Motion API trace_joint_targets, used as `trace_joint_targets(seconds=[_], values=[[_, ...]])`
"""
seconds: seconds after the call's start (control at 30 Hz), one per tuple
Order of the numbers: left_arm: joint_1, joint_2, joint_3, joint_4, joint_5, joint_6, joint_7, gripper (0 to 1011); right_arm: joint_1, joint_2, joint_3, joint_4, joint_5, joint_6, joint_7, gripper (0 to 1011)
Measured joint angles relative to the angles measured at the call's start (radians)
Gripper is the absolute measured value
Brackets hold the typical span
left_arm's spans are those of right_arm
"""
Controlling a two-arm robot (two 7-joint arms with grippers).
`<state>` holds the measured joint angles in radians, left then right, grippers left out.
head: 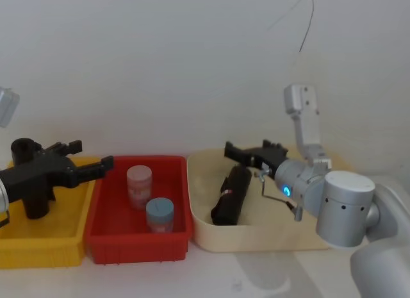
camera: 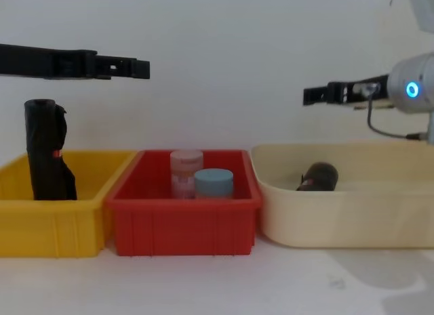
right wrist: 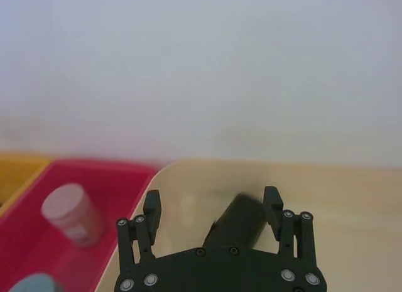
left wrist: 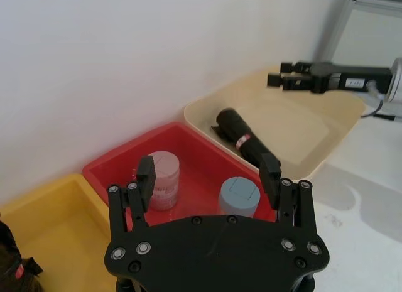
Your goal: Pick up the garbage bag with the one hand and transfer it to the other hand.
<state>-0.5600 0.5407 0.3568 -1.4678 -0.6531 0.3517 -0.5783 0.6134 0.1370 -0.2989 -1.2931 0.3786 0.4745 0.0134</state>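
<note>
Right end effector [right wrist: 211,195] hovers wide open above the garbage bag [head: 232,195] lying in the beige tub [head: 256,239]; left end effector [left wrist: 208,163], also wide, hangs over the yellow tray [head: 57,248].

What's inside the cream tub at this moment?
A black garbage bag roll lies on its side on the floor of the cream tub. The right gripper hangs open above it, not touching. The floor under the roll is covered.
</note>
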Motion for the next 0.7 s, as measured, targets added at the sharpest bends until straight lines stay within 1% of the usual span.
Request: trace_joint_targets(seconds=[0.13,0.3,0.47,0.5,0.7], values=[[0.003,0.002,-0.002,-0.001,-0.001,0.0,0.003,1001,0.001,0.009,0.007,-0.026,-0.025,-0.023,-0.022,1001],[0.006,0.004,-0.004,-0.002,-0.002,0.0,0.005,1001,-0.007,0.025,0.003,-0.06,-0.052,-0.043,-0.03,1001],[0.008,0.005,-0.006,-0.003,-0.003,0.0,0.007,1001,-0.03,0.046,-0.014,-0.104,-0.074,-0.05,-0.021,1001],[0.008,0.005,-0.006,-0.003,-0.003,0.0,0.008,1001,-0.03,0.046,-0.014,-0.104,-0.074,-0.05,-0.021,1001],[0.009,0.006,-0.007,-0.004,-0.004,0.0,0.009,1002,-0.065,0.074,-0.049,-0.16,-0.093,-0.044,0.018,1001]])
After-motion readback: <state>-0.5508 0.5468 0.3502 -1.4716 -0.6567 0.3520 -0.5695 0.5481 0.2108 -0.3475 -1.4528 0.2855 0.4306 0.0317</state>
